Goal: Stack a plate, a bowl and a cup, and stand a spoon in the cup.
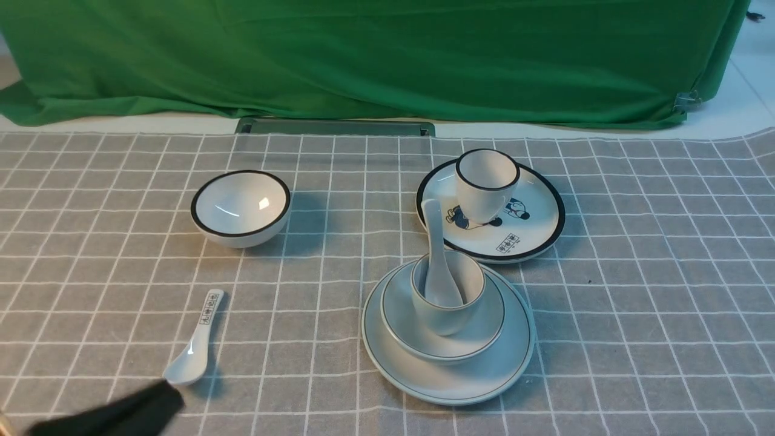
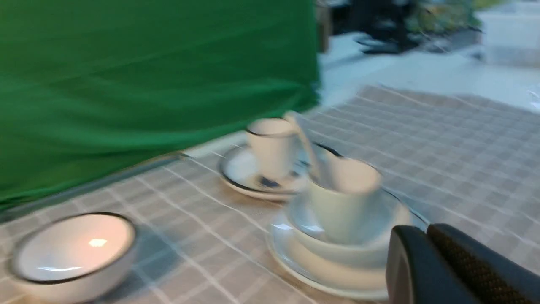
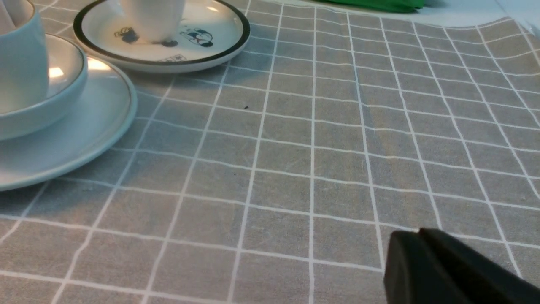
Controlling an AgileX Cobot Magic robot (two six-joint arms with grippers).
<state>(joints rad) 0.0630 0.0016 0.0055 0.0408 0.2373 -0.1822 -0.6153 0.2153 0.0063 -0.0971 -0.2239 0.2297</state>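
Spoon (image 1: 437, 260) bowl hidden inside cup (image 1: 448, 297), left wrist view blurred

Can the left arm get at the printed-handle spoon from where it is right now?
Probably yes. The left gripper is well above the table at the near left, jaws shut and holding nothing, near the printed-handle spoon. That spoon lies alone on bare tablecloth, with nothing between them. The jaws would have to open first.
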